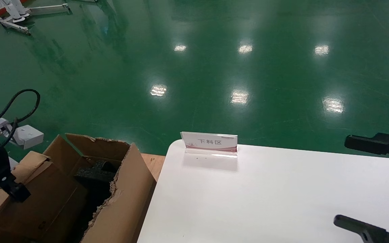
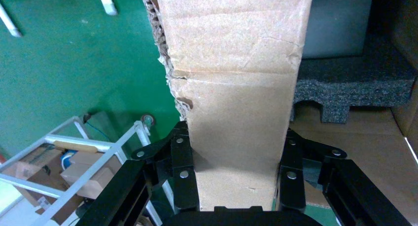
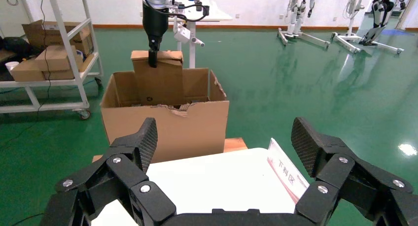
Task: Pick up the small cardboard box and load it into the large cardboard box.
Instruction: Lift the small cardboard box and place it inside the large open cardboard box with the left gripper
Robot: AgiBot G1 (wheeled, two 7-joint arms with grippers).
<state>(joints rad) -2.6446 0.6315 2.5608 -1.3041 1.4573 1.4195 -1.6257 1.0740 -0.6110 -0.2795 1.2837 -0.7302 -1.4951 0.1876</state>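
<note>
The small cardboard box [image 1: 52, 199] stands upright, and my left gripper [image 1: 15, 192] is shut on its top edge. In the left wrist view the box [image 2: 241, 127] fills the gap between both fingers [image 2: 183, 177]. In the right wrist view its lower part [image 3: 158, 80] is down inside the large cardboard box [image 3: 167, 125]. That large cardboard box [image 1: 127, 195], with a ragged rim and black foam [image 1: 96, 172] inside, stands left of the table. My right gripper [image 1: 363, 184] hovers open over the table's right side with nothing between its fingers.
A white table [image 1: 282, 195] carries an upright sign card [image 1: 209, 143] at its far edge. A wooden board [image 1: 152, 162] lies under the carton. A shelf rack [image 3: 49, 63] with boxes stands beyond the carton on the green floor.
</note>
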